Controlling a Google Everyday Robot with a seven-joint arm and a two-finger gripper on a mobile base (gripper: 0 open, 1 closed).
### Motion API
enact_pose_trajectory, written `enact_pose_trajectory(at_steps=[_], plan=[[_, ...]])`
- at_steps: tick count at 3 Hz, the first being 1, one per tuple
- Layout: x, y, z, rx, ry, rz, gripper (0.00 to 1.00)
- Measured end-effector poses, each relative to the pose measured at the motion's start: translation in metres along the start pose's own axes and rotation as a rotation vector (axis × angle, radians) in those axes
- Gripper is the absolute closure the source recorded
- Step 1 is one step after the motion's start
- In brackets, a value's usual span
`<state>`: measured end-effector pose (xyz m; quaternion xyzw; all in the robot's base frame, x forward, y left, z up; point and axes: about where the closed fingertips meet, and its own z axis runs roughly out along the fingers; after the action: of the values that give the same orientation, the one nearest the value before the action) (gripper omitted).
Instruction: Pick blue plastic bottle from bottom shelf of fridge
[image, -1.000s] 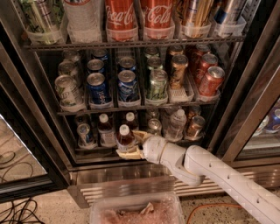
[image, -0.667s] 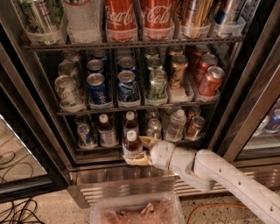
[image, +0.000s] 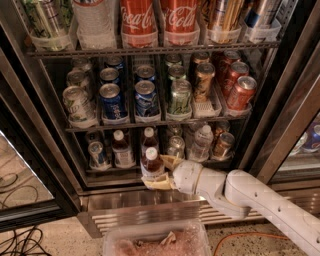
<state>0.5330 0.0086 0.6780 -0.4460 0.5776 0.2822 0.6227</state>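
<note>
My gripper is low at the front of the fridge, fingers clamped on the blue plastic bottle. A second ago the bottle was already at the front of its bottom-shelf row; now it's a little further forward. Grasp looks good and the extraction seems underway.

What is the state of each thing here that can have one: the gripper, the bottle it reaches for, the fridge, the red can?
gripper: in front of the bottom shelf, shut on the blue plastic bottle.
blue plastic bottle: capped, upright, held just outside the shelf.
fridge: door open, shelves stocked.
red can: upright.
</note>
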Motion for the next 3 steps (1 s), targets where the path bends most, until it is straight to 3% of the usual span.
enact_pose_trajectory(at_steps=[1, 2, 3], plan=[[-0.026, 0.015, -0.014, 0.004, 0.034, 0.004, 1.00], [-0.034, 0.032, -0.026, 0.027, 0.048, 0.016, 1.00], [-0.029, 0.052, -0.041, 0.080, 0.039, 0.035, 1.00]])
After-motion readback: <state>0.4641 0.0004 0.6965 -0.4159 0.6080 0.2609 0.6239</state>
